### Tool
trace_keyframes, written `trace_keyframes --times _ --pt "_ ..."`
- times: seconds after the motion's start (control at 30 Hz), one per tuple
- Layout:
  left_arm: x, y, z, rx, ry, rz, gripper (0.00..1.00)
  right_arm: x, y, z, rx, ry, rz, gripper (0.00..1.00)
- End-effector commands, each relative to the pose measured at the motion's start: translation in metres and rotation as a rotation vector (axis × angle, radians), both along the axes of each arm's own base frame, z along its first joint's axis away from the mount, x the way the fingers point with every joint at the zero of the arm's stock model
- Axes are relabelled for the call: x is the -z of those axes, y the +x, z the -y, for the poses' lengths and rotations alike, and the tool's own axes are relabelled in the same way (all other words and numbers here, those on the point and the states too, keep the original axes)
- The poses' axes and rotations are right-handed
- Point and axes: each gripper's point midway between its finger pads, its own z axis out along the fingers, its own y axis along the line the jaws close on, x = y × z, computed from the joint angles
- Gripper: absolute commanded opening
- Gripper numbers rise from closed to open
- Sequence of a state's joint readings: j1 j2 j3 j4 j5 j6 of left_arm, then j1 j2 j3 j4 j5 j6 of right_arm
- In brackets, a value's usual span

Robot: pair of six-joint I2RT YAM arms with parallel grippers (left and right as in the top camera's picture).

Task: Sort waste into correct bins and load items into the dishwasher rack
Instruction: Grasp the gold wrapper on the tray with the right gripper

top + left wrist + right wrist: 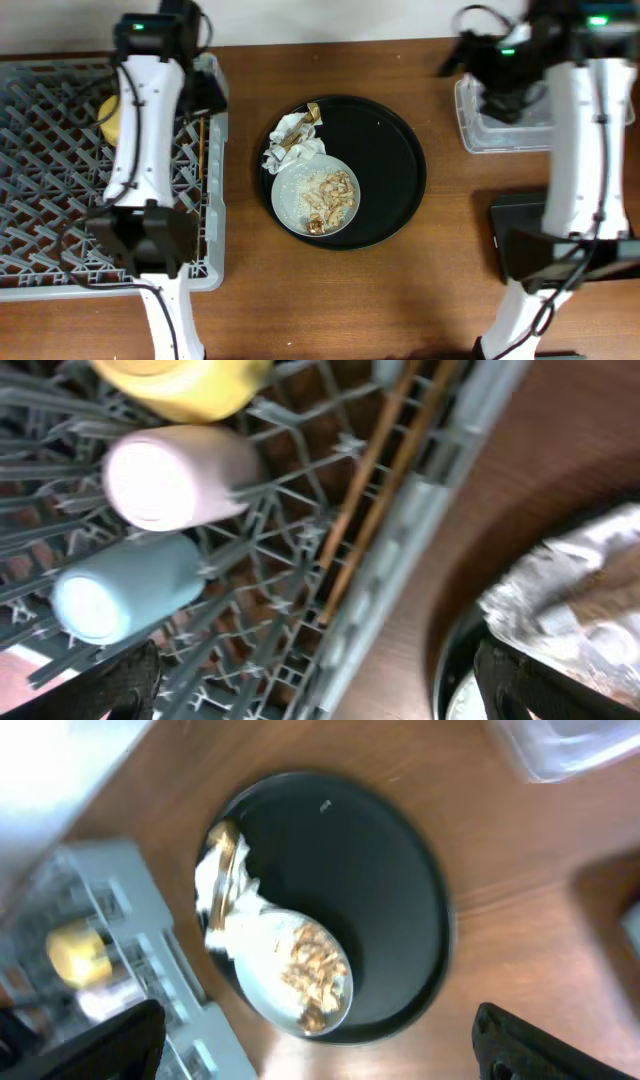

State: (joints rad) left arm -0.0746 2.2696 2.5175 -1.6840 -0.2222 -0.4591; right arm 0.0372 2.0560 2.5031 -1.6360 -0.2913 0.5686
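Note:
The grey dishwasher rack [60, 200] at the left holds the yellow bowl [113, 117], the chopsticks [200, 150], and, in the left wrist view, the pink cup [170, 475] and light-blue cup [120, 590]. The pale plate [290, 205] with beige food bits [328, 195] lies on the round black tray [390, 150], and the crumpled napkin with wrapper scraps [293, 140] touches its far edge. My left gripper [207, 92] is open and empty above the rack's right rim [440, 490]. My right gripper [470, 55] is open and empty, high near the clear tub [500, 130].
The matte black container [515, 235] sits at the right, partly under my right arm. Bare wooden table [350, 300] runs along the front. The right wrist view shows the tray [370, 870], the plate [250, 970] and the tub's corner [570, 745].

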Motion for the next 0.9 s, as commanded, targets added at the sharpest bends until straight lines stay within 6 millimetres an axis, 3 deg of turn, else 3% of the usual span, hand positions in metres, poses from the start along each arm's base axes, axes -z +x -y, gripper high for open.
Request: trace_keyframes --times 0.0,0.1,0.17,0.23,0.33,0.5,0.87 --pt "0.003 -0.002 -0.027 -0.074 0.016 -0.011 0.99 0.038 0.02 -0.055 -0.154 -0.118 0.005 0.98" --pt "0.003 -0.003 -0.037 -0.096 0.016 -0.011 0.99 0.076 0.035 -0.128 -0.29 -0.117 0.02 0.98" --pt "0.003 -0.003 -0.036 -0.095 0.016 -0.011 0.99 0.105 0.036 -0.157 -0.345 -0.123 -0.008 0.98" --pt "0.003 -0.003 -0.037 -0.096 0.016 -0.01 0.99 0.136 0.035 -0.176 -0.384 -0.134 -0.052 0.99" --pt "0.003 -0.003 -0.036 -0.094 0.016 -0.011 0.99 0.163 0.039 -0.197 -0.504 -0.162 -0.027 0.89" --pt "0.003 -0.003 -0.036 -0.094 0.016 -0.011 0.99 0.196 0.06 -0.214 -0.524 -0.216 0.035 0.7" --pt "0.003 -0.003 -0.036 -0.094 0.016 -0.011 0.99 0.271 0.083 -0.232 -0.302 -0.129 0.001 0.69"
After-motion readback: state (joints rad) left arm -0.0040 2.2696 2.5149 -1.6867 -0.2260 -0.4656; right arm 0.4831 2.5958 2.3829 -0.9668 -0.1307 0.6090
